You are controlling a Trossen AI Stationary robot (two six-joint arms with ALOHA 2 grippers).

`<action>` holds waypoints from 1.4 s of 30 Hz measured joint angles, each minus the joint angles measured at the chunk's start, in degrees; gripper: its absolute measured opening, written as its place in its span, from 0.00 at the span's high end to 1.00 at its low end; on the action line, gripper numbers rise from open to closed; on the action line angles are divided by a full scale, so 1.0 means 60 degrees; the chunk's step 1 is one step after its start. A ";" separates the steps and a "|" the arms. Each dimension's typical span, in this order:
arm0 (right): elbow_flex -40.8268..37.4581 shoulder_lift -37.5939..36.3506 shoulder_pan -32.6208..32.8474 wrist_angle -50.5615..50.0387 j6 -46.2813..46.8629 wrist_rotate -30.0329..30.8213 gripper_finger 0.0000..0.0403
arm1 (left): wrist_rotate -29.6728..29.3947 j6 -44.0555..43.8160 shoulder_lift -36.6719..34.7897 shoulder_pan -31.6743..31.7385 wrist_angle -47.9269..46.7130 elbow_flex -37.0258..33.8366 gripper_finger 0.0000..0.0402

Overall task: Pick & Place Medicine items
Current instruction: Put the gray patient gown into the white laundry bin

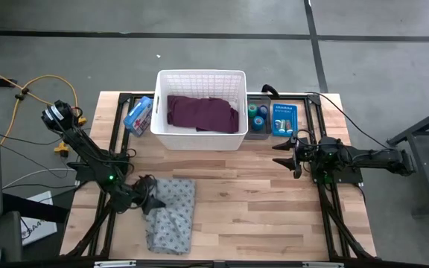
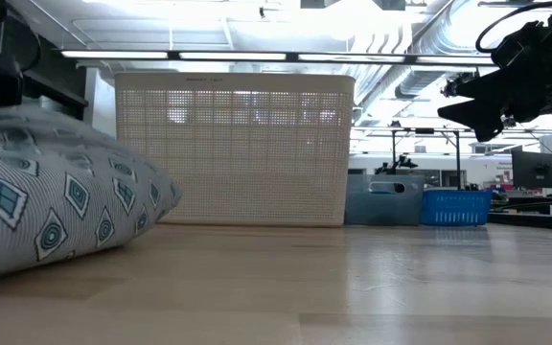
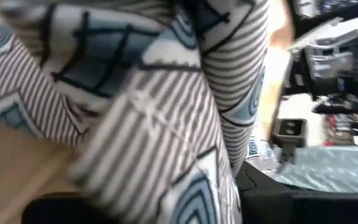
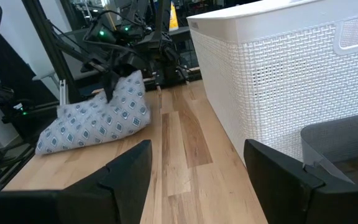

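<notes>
The medicine items, a green and two blue tape rolls, sit in a small grey bin right of the white basket; a blue crate stands beside it. The tube and vial are in the blue crate. My right gripper hovers open over bare table in front of those bins, fingers pointing toward the table's left; it also shows in the right wrist view and the low view. My left gripper is at the left edge of the grey patterned cloth, near the table's near-left corner. My left gripper is shut on the grey patterned cloth at its left edge, where the cloth rises in a peak. It comes slanting down from the table's left. The cloth hides the fingers in its own wrist view. The rest of the cloth lies bunched on the table.
The white basket at the far middle holds a purple cloth. A blue-white packet lies left of the basket. Bare wood stretches across the table's middle and right between the two arms. Cables run off the table's left.
</notes>
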 joint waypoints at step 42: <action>0.0000 -0.0004 -0.0001 0.0000 -0.0002 0.0000 0.40 | -0.0163 0.6502 -0.4098 0.2529 0.2826 0.1175 0.95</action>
